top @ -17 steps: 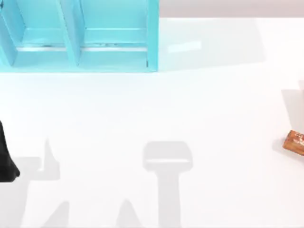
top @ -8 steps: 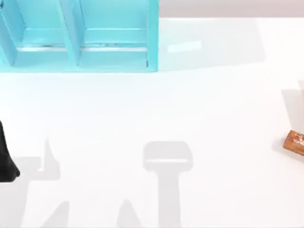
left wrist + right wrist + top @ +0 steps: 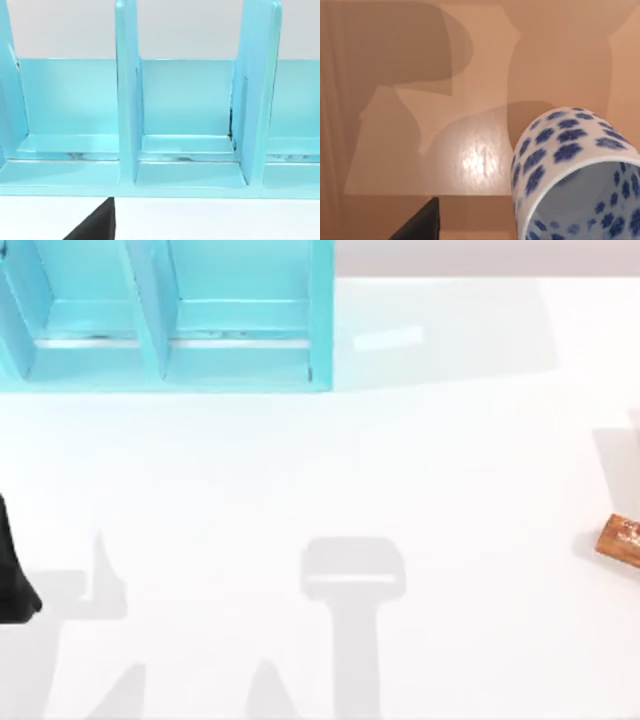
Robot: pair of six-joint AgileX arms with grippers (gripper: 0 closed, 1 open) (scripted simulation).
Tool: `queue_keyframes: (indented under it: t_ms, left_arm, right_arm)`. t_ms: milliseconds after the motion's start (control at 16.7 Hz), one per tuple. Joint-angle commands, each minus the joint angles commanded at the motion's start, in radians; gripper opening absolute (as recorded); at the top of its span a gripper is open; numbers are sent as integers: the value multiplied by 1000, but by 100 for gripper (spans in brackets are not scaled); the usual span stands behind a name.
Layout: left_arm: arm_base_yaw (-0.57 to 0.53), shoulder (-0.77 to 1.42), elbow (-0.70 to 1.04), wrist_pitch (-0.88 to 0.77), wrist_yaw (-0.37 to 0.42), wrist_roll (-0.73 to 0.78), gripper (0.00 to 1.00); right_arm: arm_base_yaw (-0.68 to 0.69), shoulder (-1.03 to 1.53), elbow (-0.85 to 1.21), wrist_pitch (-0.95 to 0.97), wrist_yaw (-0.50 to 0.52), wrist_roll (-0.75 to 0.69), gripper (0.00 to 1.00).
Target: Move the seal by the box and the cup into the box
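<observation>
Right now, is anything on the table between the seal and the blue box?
Nothing visible does. The seal lies at the table's right edge, the blue box stands at the far left, and the white table between them carries only shadows.

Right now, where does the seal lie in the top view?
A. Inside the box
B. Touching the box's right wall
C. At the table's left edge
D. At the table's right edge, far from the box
D: the seal sits at the table's right edge, well clear of the box.

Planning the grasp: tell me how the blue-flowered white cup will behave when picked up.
The white cup with blue floral pattern has a round wall, so it could roll if tipped. Its glossy look suggests a slippery surface. If ceramic, probably rigid and breakable.
</observation>
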Motion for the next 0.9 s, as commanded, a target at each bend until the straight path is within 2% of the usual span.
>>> queue_keyframes:
  t_ms: [900]
  left_arm:
    - [0, 0, 0, 0, 0, 0, 100]
  right_arm:
    - [-9, -50, 278, -337, -2, -5, 100]
